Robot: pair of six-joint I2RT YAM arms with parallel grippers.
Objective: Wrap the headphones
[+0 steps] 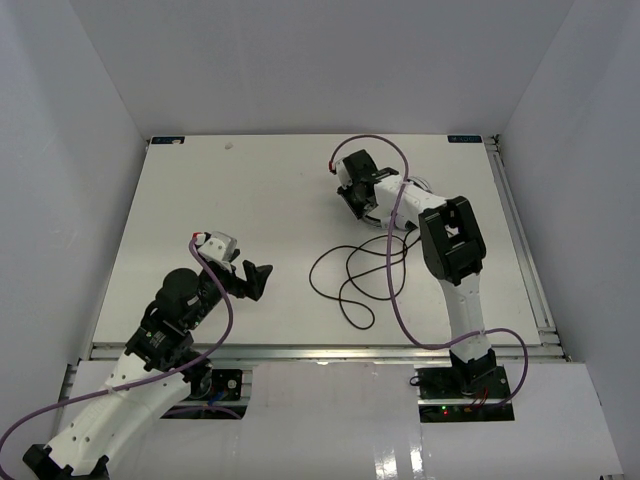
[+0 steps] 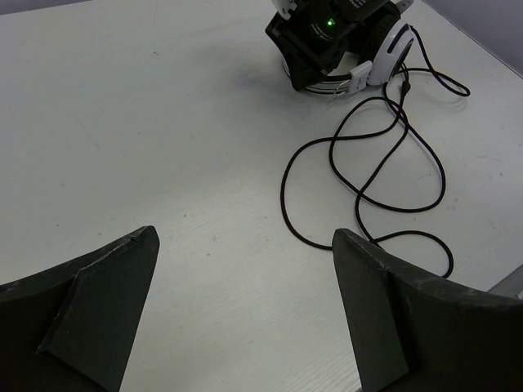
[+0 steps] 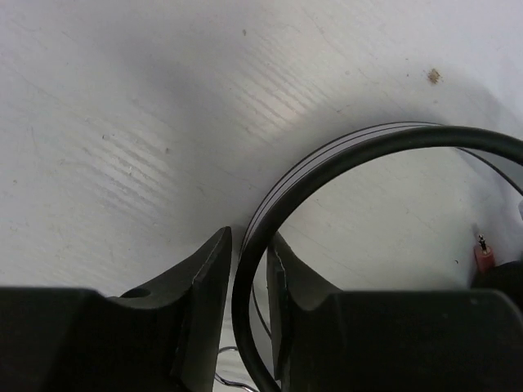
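Observation:
The headphones (image 1: 385,215) lie at the table's back right, mostly under my right wrist; a white ear cup shows in the left wrist view (image 2: 391,47). Their thin black cord (image 1: 350,275) lies in loose loops on the table toward the front, also in the left wrist view (image 2: 359,188). My right gripper (image 3: 249,245) is closing on the black-and-white headband (image 3: 327,167), which runs up between its fingers and arches to the right. My left gripper (image 2: 245,245) is open and empty, high above the table at the front left (image 1: 255,278), well apart from the cord.
Thick purple robot cables (image 1: 400,290) loop over the right arm and across the cord area. A metal rail (image 1: 525,270) runs along the table's right edge. White walls close in the table on three sides. A small red connector (image 3: 484,255) shows at the right.

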